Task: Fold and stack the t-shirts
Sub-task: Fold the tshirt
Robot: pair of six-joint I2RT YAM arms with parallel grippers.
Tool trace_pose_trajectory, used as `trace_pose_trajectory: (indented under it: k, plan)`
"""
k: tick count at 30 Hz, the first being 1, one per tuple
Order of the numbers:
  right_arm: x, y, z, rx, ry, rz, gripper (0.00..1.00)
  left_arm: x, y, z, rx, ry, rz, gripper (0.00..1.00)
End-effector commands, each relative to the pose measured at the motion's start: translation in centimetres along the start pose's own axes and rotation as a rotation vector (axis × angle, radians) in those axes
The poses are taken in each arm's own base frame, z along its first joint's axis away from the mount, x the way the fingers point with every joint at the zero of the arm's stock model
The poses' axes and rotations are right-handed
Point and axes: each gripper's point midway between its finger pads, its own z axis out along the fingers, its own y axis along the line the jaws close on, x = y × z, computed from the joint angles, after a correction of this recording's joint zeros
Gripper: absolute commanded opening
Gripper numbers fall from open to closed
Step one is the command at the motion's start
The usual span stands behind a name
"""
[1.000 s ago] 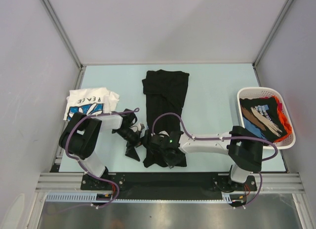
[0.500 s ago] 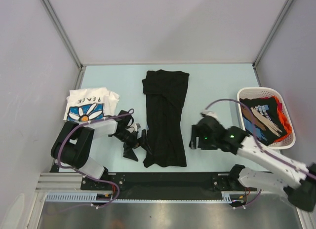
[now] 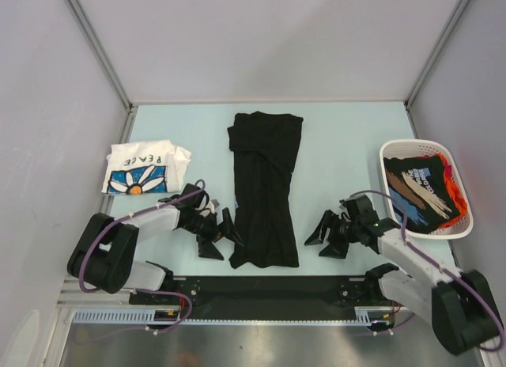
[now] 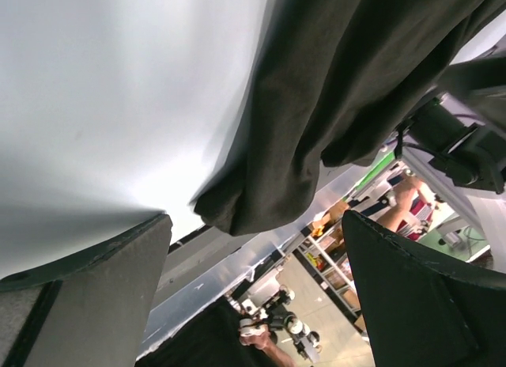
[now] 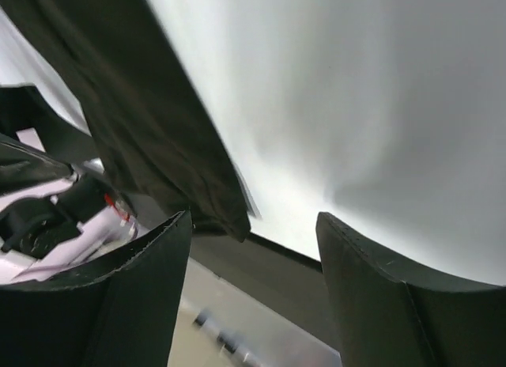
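**Left gripper** point(image 3: 222, 236): mine, held low over the table point(image 3: 340, 145) and pointing right. The jaws are spread wide with nothing between them. In the wrist view both fingers point(image 4: 87, 296) frame bare table and a dark hem.

**Right gripper** point(image 3: 325, 239): mine, held low and pointing left. The jaws are spread wide and empty.

**Black t-shirt** point(image 3: 265, 185): folded lengthwise into a long strip, lying flat on the table between my two grippers.
- Its near left corner sits just ahead of my left jaws. I cannot tell whether a fingertip touches the cloth.
- Its near right edge lies ahead of my right jaws, with a narrow band of bare table between them.

**White t-shirt** point(image 3: 144, 168): folded, blue flower print and lettering facing up. It lies behind my left jaws and further out to the left, apart from them.

**Basket** point(image 3: 468, 223): white plastic, slotted, behind my right jaws and out to the right.

**Dark printed t-shirt** point(image 3: 417, 189): lies in the basket, on top.

**Orange t-shirt** point(image 3: 455, 199): in the basket, showing along the outer right side beside the dark one.
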Motion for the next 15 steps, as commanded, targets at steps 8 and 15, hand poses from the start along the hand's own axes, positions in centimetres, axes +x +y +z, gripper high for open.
trace_pose_trajectory:
  k: [8, 15]
  plan:
    - [1.1, 2.5, 3.0, -0.175, 0.271, -0.003, 0.67, -4.2, 2.0, 2.5, -0.121, -0.126, 0.082, 1.0]
    - [2.4, 2.3, 3.6, -0.185, 0.43, 0.053, 0.65, -2.5, 2.0, 4.6, -0.163, -0.019, 0.086, 0.85]
